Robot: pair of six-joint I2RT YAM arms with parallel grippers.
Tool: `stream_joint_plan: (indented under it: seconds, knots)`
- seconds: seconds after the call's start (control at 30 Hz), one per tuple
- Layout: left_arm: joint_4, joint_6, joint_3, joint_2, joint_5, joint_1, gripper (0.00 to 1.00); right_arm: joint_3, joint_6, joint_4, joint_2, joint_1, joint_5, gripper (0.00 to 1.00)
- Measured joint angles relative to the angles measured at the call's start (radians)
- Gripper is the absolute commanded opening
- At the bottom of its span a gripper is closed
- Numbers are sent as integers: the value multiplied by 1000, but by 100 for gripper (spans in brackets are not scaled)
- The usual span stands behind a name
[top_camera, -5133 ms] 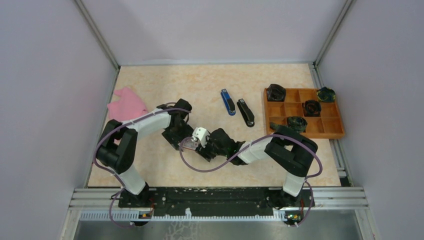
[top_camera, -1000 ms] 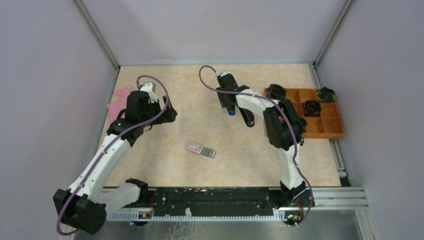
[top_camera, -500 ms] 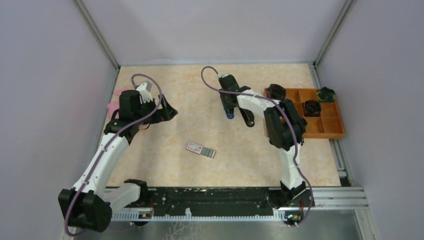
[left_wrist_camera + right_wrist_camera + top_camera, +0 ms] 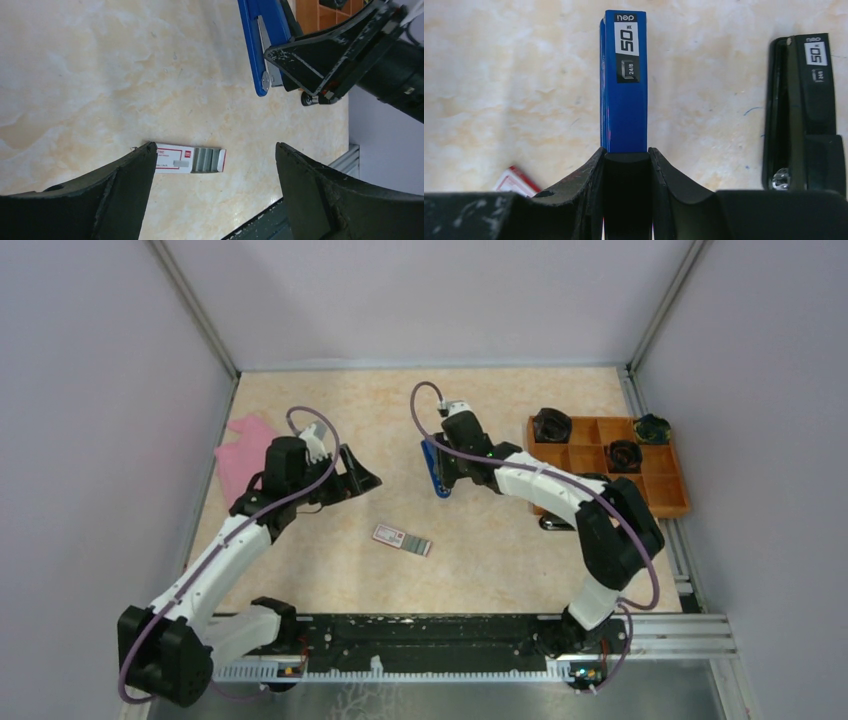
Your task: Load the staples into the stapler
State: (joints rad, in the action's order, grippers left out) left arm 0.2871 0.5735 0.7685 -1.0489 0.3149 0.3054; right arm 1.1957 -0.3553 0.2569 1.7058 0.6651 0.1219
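The blue stapler (image 4: pixel 626 80) sticks out forward between my right gripper's (image 4: pixel 626 153) jaws, which are shut on its rear end. From above, that gripper (image 4: pixel 447 468) and the stapler (image 4: pixel 434 480) are at mid-table. The staples (image 4: pixel 402 539) are in a white box with red print, its grey strip showing. The box lies flat on the table, nearer the front and apart from both grippers. My left gripper (image 4: pixel 366 476) hovers open to the left of the stapler. In its wrist view the staples (image 4: pixel 190 160) lie below its wide-spread jaws (image 4: pixel 215 146), and the blue stapler (image 4: pixel 261 45) is at upper right.
A black stapler (image 4: pixel 805 110) lies on the table right of the blue one. An orange compartment tray (image 4: pixel 662 502) with dark objects stands at the right edge. A pink cloth (image 4: pixel 240 455) lies at the left edge. Walls enclose three sides.
My right gripper has shut on the blue stapler and carried it left and nearer, away from the black one. My left arm has risen well above the table.
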Motion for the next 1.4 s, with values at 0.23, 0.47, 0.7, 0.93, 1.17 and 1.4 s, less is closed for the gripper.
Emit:
stream_joint_plan:
  seconds: [0.23,0.47,0.7,0.93,1.17,1.4]
  knots:
    - [-94,112,-52,-3,-26,118,86,-116,-109,-97,-178,44,-35,0]
    - [-201,199,-53,-59,-81,227,76,-216,-201,-193,-287,87,-52,0]
    - [-260,257,-53,-115,-151,290,70,-307,-281,-280,-360,126,-50,0]
    - [-298,283,-50,-156,-178,341,66,-336,-326,-344,-377,131,-41,0]
    - [-311,304,-42,-203,-219,367,55,-365,-338,-357,-378,131,-26,0]
    - [-338,327,-41,-232,-235,382,50,-365,-348,-369,-389,145,-41,0]
